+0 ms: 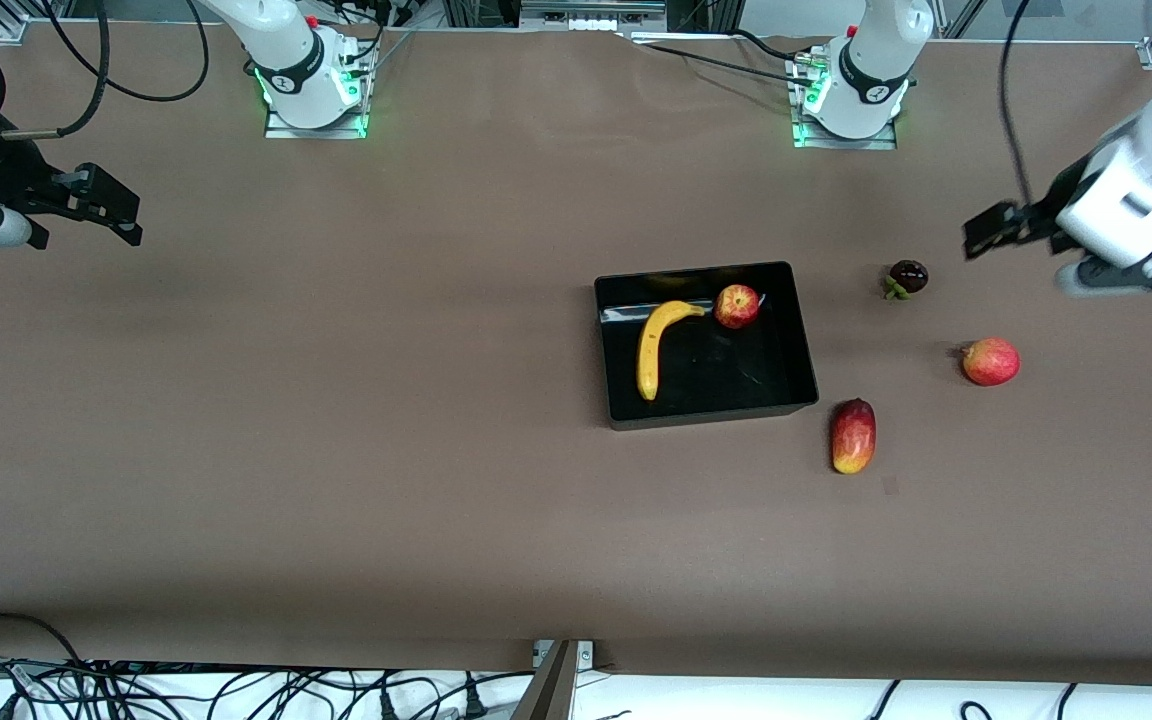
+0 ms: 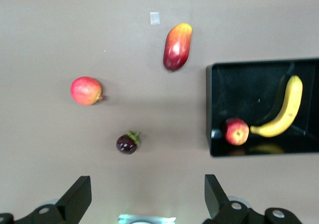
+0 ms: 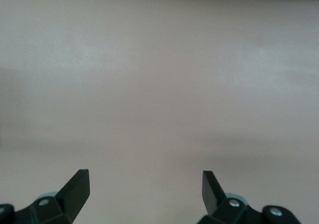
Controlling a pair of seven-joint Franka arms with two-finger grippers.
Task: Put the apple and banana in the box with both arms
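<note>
The black box sits mid-table. The yellow banana and the red apple lie inside it, the apple in the corner toward the robots' bases, touching the banana's tip. The left wrist view shows the box, the banana and the apple too. My left gripper is open and empty, up in the air at the left arm's end of the table. My right gripper is open and empty over bare table at the right arm's end; the right wrist view shows its gripper over bare table only.
Outside the box, toward the left arm's end, lie a dark purple mangosteen, a pinkish-red round fruit and an elongated red-yellow fruit. A small tape mark is on the table nearer the front camera.
</note>
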